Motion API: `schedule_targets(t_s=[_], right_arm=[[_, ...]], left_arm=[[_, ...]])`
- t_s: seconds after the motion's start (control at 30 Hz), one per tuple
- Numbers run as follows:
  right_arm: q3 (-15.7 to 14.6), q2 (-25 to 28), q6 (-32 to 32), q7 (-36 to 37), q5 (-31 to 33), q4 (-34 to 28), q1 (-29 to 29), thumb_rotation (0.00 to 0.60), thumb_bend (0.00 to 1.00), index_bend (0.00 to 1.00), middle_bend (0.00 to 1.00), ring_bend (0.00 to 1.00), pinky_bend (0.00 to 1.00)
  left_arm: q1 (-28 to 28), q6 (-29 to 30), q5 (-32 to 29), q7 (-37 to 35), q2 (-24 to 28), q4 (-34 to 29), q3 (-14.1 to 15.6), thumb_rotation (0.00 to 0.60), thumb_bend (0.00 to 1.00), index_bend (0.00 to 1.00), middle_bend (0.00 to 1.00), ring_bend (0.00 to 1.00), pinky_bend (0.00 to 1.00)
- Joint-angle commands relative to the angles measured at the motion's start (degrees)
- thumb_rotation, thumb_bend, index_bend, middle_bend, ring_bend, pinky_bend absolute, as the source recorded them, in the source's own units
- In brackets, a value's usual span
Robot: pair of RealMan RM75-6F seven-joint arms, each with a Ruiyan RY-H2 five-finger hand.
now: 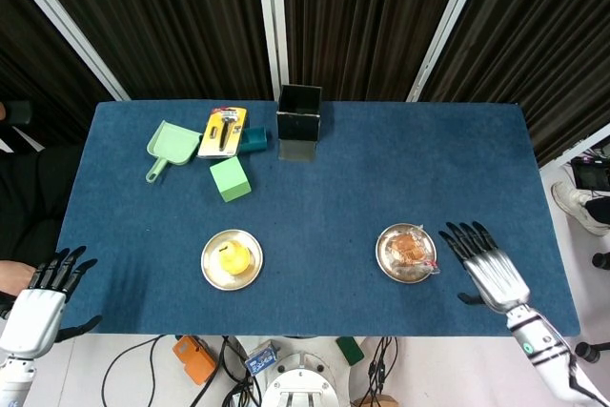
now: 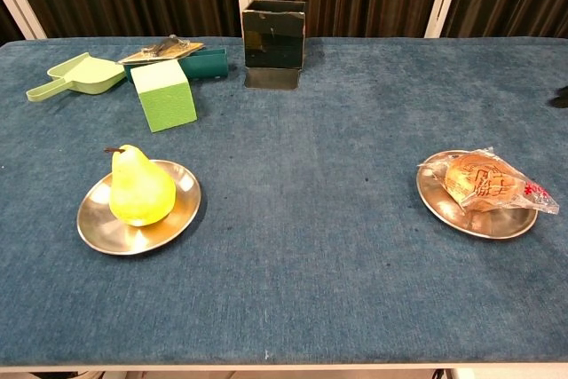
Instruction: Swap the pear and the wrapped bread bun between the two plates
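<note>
From the head view I see the blue tabletop [image 1: 315,178] from above. My right hand [image 1: 484,268] sits over the tabletop just to the right of the right plate [image 1: 406,254], fingers spread apart and holding nothing; its fingertips lie close to the tail of the wrapper but I cannot tell whether they touch it. My left hand [image 1: 40,298] is at the near left corner, just off the tabletop's edge, fingers also splayed and empty. The wrapped bread bun [image 1: 413,248] lies on the right plate, its clear wrapper sticking out over the rim toward my right hand. The pear [image 1: 231,258] stands on the left plate [image 1: 232,259], well apart from the bun. Toward the far side I have a light green dustpan [image 1: 167,147], a yellow blister-packed tool [image 1: 222,131] resting partly on a dark teal box [image 1: 254,138], a green block [image 1: 230,178] just in front of them, and a black open-topped box [image 1: 298,112] near the middle of the far edge.

From the chest view neither hand is clear to me; only a small dark tip shows at the right frame edge. The pear [image 2: 139,188] stands upright on the left plate [image 2: 138,206], stem tilted left. The wrapped bread bun [image 2: 484,180] rests on the right plate [image 2: 477,207], wrapper end hanging past the right rim. Behind are the green block [image 2: 163,93], dustpan [image 2: 76,75], teal box [image 2: 204,63] and black box [image 2: 274,33].
</note>
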Motion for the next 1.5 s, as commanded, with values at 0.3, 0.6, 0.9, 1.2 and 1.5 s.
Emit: schedule_targets(t_s=[0.3,0.6,0.9,1.2,1.5], right_arm=[[4.09,-7.01,-16.33,-13.53,17.04,-1.04,12.7,0.6,0.18,0.0,0.0,0.0,0.0],[2.76,-9.43,-15.57,-13.33,17.77,0.89,14.29,0.6,0.36,0.47,0.35,0.26,0.32],[3.5,-11.94,-10.54,-11.05,16.67,3.51,14.33,0.6,0.4,0.71,0.54,0.49,0.59],[12.38,-17.89,-10.98,-23.32,28.08,-1.66,23.45,0.6,0.4,0.7,0.54,0.49,0.58],[16.8,-37.01,-8.89,-40.11,46.48,9.71,37.89,0.6,0.4,0.44,0.46,0.38,0.52]], left_arm=[[-0.19,-0.75,-1.3,-0.28,0.36,-0.41,-0.54,0.6,0.03,0.16,0.04,0.0,0.08],[0.14,0.32,-0.71,-0.86,0.42,-0.24,-0.4,0.6,0.03,0.16,0.04,0.0,0.08],[0.12,0.24,-0.8,-1.02,0.31,-0.15,-0.46,0.6,0.03,0.16,0.04,0.0,0.08],[0.03,-0.02,-0.87,-0.34,0.1,-0.23,-0.5,0.6,0.03,0.17,0.03,0.0,0.08],[-0.03,-0.15,-1.62,-1.19,0.45,0.05,-0.9,0.6,0.03,0.17,0.04,0.0,0.08]])
